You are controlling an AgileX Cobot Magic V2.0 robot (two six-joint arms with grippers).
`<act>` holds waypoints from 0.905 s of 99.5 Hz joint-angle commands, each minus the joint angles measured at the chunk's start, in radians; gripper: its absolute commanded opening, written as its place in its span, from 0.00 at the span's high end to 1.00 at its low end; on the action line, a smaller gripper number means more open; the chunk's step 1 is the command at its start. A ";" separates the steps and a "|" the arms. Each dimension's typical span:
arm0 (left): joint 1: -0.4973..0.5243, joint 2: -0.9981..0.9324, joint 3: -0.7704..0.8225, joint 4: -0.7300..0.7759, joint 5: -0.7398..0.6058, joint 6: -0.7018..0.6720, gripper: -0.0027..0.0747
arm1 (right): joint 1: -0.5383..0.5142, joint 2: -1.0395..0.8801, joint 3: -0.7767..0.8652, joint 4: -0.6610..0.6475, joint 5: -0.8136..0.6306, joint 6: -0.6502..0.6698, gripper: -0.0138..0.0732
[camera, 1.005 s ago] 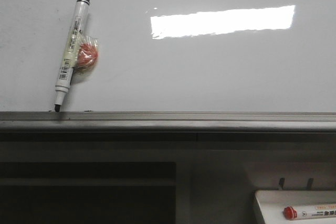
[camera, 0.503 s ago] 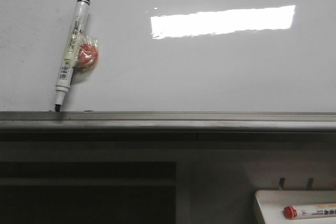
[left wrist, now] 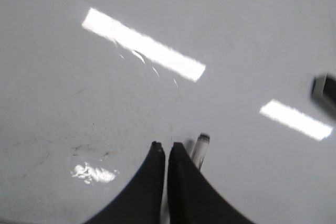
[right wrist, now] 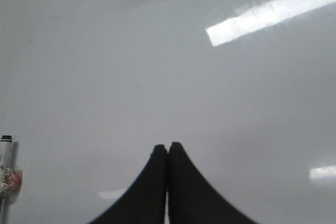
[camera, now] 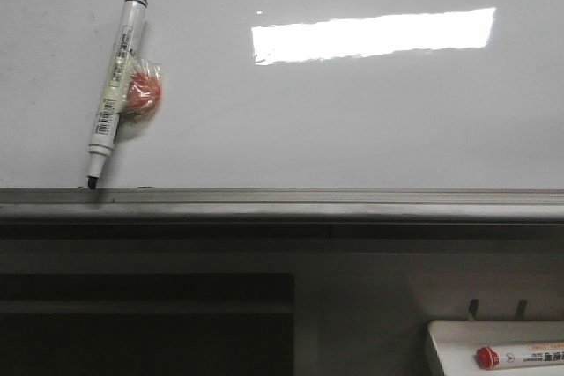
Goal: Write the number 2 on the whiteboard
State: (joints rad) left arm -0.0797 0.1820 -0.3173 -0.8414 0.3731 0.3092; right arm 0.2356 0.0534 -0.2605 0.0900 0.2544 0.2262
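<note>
While the large glossy white whiteboard (camera: pixel 352 121) with its grey metal bottom rail is bare of any figure, I judge the number 2 not yet begun: no black stroke shows on it in any view. What I need first is the white-barrelled black marker (camera: pixel 112 92), which stands against the board at its left end, tip down on the rail, long axis near upright and leaning a little so the black end cap sits to the right of the tip, with a small orange-red ball in clear wrap (camera: pixel 141 92) bound to its barrel. My left pincer (left wrist: pixel 164 146) has its two dark fingers pressed together with nothing between them, and in its wrist view the white-barrelled marker's end (left wrist: pixel 200 149) shows just beside the fingertips, so I take the left arm as the nearer one. My right pincer (right wrist: pixel 167 148) is likewise closed and empty; in its wrist view the marker (right wrist: pixel 7 174) sits far off at the edge, well apart from the fingers. Neither arm shows in the front view. A second pen with a red cap (camera: pixel 520 357) lies in the small white tray (camera: pixel 441 334) at the lower right, below the board. I judge the coming move turns on spreading the left fingers and closing them across the marker's barrel, clear of the ball.
</note>
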 commanded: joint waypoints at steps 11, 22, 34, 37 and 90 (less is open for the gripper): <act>-0.005 0.326 -0.299 0.365 0.268 0.005 0.70 | -0.008 0.172 -0.171 -0.070 0.005 -0.007 0.65; -0.058 0.458 -0.385 0.332 0.275 0.011 0.45 | -0.008 0.252 -0.214 -0.070 0.007 -0.007 0.54; -0.162 0.565 -0.431 0.198 0.282 0.174 0.44 | -0.008 0.292 -0.224 -0.067 0.007 -0.007 0.50; -0.191 0.585 -0.433 0.177 0.273 0.184 0.46 | -0.008 0.296 -0.224 -0.065 0.007 -0.007 0.50; -0.468 0.986 -0.435 0.187 -0.016 0.152 0.49 | -0.008 0.296 -0.224 -0.060 0.062 -0.007 0.50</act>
State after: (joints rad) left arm -0.5402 1.1375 -0.7170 -0.6265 0.4379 0.4766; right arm 0.2356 0.3346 -0.4503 0.0337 0.3598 0.2262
